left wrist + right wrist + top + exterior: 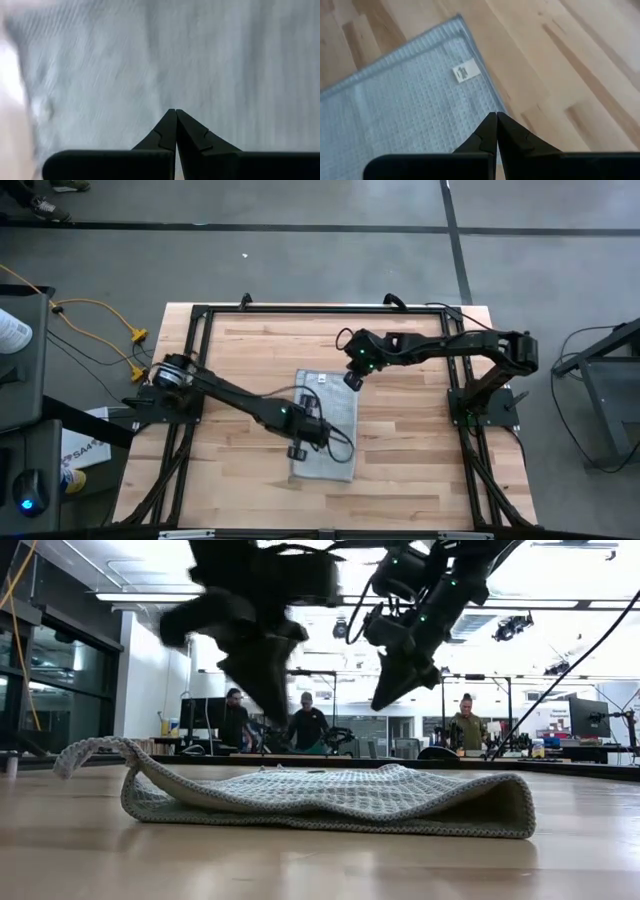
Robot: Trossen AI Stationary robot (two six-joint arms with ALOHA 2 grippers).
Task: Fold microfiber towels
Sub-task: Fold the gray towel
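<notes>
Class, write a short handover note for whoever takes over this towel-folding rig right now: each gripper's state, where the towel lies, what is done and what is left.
Left gripper: fingers shut, empty, above the towel's middle.
Right gripper: fingers shut, empty, above the towel's far right edge, near the white tag.
Towel: on the wooden table, mid-table, doubled over in the low view, with one end curling up off the surface.
Done: one fold seems to be in.
Left: probably flatten the curled end and fold again.

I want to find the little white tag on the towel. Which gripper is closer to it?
The right gripper. It hangs just past the towel's edge beside the white tag. The left gripper is over the towel's middle.
</notes>
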